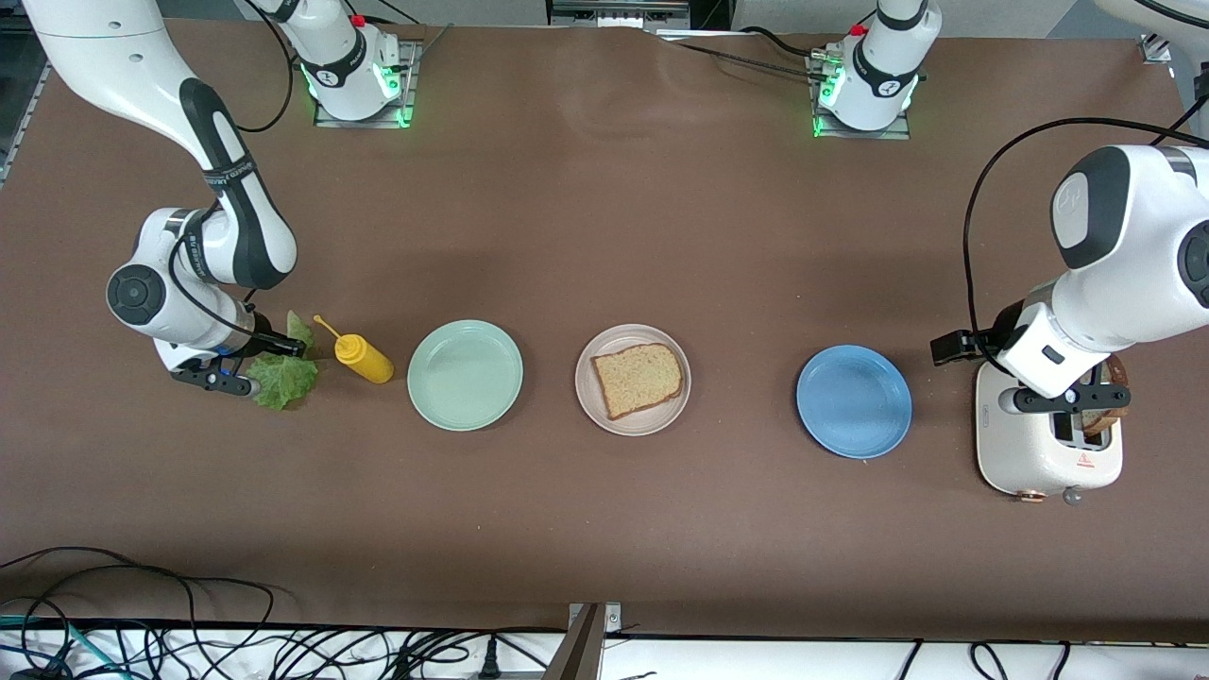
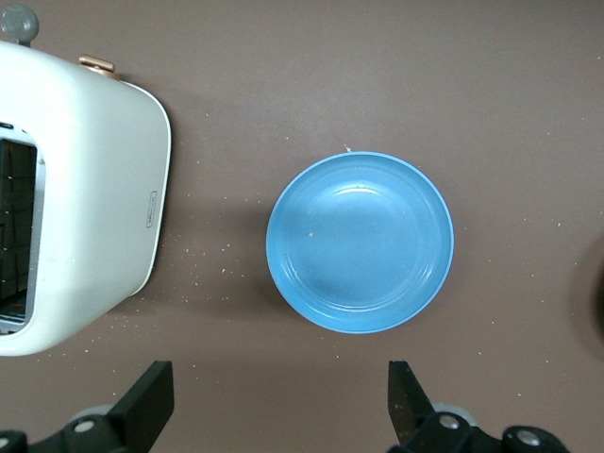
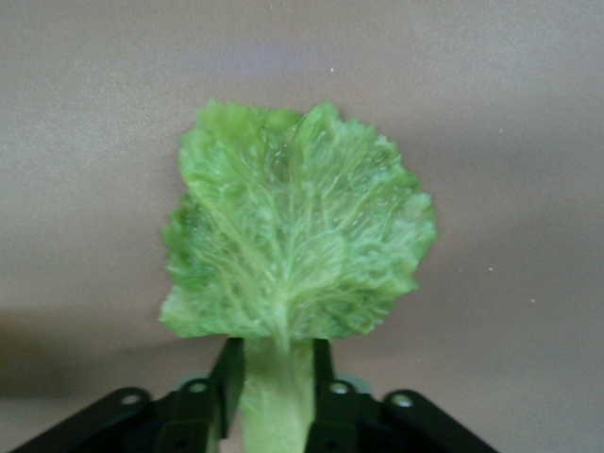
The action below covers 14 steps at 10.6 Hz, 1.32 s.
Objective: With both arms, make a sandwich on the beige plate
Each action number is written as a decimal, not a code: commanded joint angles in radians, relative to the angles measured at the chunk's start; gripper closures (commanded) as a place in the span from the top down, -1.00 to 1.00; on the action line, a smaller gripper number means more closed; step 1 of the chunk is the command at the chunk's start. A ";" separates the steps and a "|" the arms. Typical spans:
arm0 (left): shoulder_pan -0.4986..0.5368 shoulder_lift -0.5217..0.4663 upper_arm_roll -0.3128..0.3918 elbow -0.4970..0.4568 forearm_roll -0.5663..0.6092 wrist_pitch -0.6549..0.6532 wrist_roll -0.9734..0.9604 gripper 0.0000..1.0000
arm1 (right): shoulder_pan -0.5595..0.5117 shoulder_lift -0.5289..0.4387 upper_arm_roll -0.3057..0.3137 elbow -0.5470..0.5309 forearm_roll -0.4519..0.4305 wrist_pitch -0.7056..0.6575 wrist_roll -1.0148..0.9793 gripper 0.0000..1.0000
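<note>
While the right end effector [image 3: 276,387] pinches the lettuce [image 3: 294,226] by its stem beside the bottle [image 1: 364,357], one bread slice [image 1: 638,378] sits on the beige plate [image 1: 587,392]. Left end effector [image 2: 281,411] hangs open over the toaster [image 1: 1044,463]. The leaf looks light, floppy, tearable; the stem seems the firmest hold.

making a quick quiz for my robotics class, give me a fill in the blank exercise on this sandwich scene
1. One bread slice lies on the ____ plate.
2. The right gripper is closed on the stem of the ____ leaf.
3. The left gripper, open, hangs over the white ____, which has bread in a slot.
4. The yellow squeeze bottle lies between the lettuce and the ____ plate.

Missing words: beige; lettuce; toaster; mint-green
</note>
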 commanded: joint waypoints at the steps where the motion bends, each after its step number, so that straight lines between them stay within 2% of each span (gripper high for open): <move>1: -0.001 0.003 -0.003 0.014 0.032 -0.020 0.000 1.00 | 0.001 0.017 0.002 0.022 0.017 -0.017 0.007 -1.00; 5: -0.006 0.004 -0.004 0.014 0.031 -0.020 -0.007 1.00 | 0.003 0.017 0.001 0.038 0.017 -0.032 0.005 -1.00; 6: -0.006 0.004 -0.004 0.014 0.031 -0.020 -0.007 1.00 | 0.003 0.014 0.001 0.073 0.015 -0.089 0.002 -1.00; 10: -0.006 0.004 -0.004 0.014 0.032 -0.020 -0.006 1.00 | 0.006 0.006 0.002 0.286 0.008 -0.385 0.005 -1.00; 14: -0.004 0.006 -0.004 0.014 0.032 -0.020 -0.006 1.00 | 0.038 0.006 0.002 0.586 -0.014 -0.725 0.010 -1.00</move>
